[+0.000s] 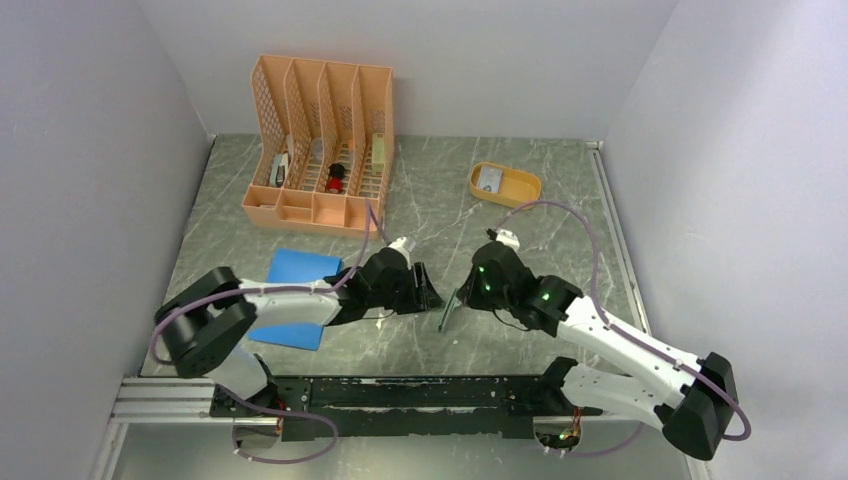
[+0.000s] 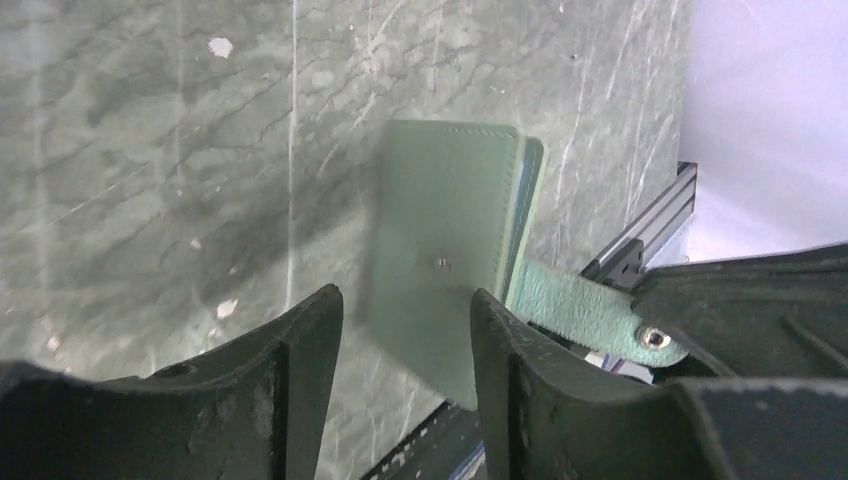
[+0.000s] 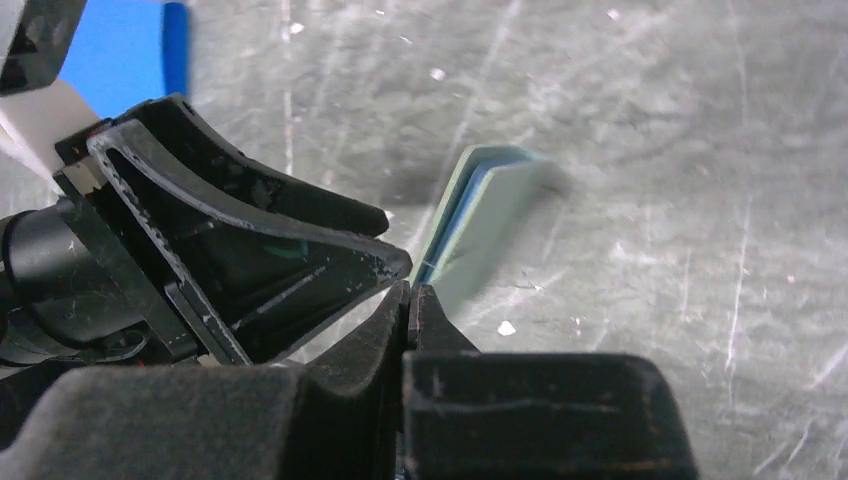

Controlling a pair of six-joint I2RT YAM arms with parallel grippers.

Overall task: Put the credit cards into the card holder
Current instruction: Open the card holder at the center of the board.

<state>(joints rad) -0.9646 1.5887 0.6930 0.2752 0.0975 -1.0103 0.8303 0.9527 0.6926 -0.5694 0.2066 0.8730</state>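
Starting nearest the arm bases, a blue pad (image 1: 295, 298) lies flat on the table (image 1: 430, 200), partly under the left forearm and well apart from the wallet (image 2: 445, 230). Farther back on the right sits a yellow tray (image 1: 505, 185). At the far left stands an orange organizer (image 1: 320, 145) with small items in its slots. The wallet is at the table's mid-front between the two grippers, closed and turned on edge. Whether it touches the table cannot be told. Its tab (image 2: 585, 310) stretches toward the right gripper (image 3: 410, 290).

Left gripper (image 2: 405, 300): jaws about half open, both fingertips short of the wallet, not clamped on it. Its body blocks the left of the right wrist view.

Right gripper: jaws fully closed, pinching the wallet at its tab end.

Count: one wallet; one card (image 1: 488, 180) seen, lying in the tray; one tray; one pad; one organizer of four slots.
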